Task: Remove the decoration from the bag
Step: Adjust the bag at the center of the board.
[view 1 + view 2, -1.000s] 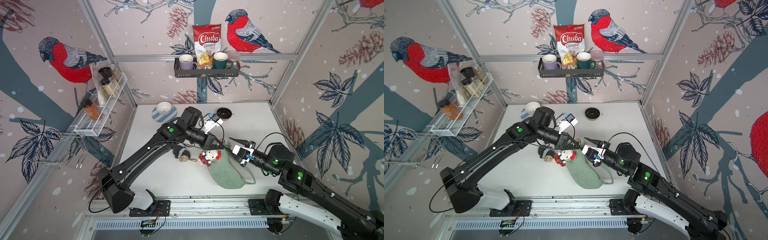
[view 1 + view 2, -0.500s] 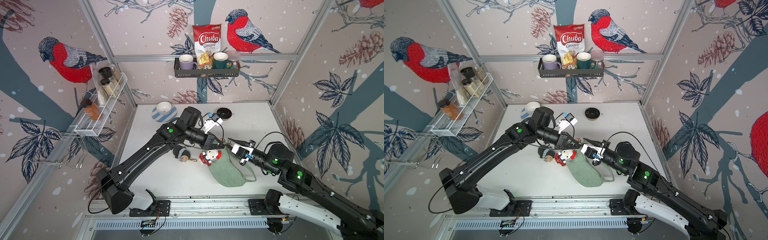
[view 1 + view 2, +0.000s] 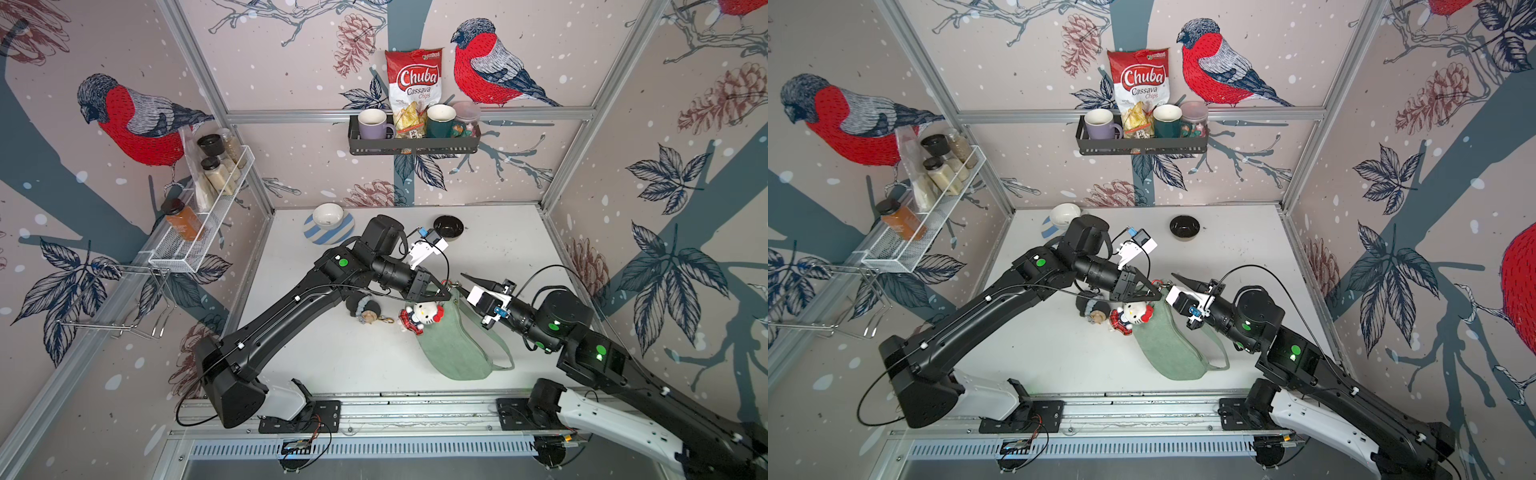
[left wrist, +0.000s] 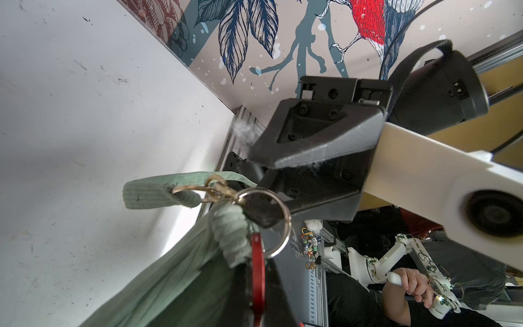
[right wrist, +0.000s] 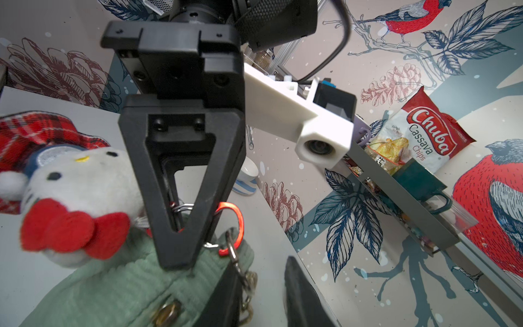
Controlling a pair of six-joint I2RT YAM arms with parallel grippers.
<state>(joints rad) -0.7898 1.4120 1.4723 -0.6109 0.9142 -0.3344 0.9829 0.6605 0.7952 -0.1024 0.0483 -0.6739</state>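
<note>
The sage-green bag (image 3: pixel 453 345) (image 3: pixel 1167 345) hangs over the white table, held up by its far end. The decoration, a white cat plush (image 3: pixel 422 313) (image 5: pixel 70 181) with a red bow, hangs at that end on a red loop (image 4: pixel 257 271) (image 5: pixel 239 220). My left gripper (image 3: pixel 446 293) (image 4: pixel 257 283) is shut on this loop. My right gripper (image 3: pixel 465 282) (image 5: pixel 263 294) stands open at the same end. One of its fingers (image 4: pixel 260 216) pokes through a silver ring (image 4: pixel 283 240) beside the gold clasp (image 4: pixel 215 189) of the strap.
A dark fuzzy keychain (image 3: pixel 365 309) lies on the table left of the plush. A white bowl on a striped saucer (image 3: pixel 328 222) and a black bowl (image 3: pixel 448 227) stand at the back. Shelves with jars and mugs hang on the walls.
My right gripper has moved a little toward the bag's lifted end and its jaws have narrowed. The left arm, bag and plush have stayed in place.
</note>
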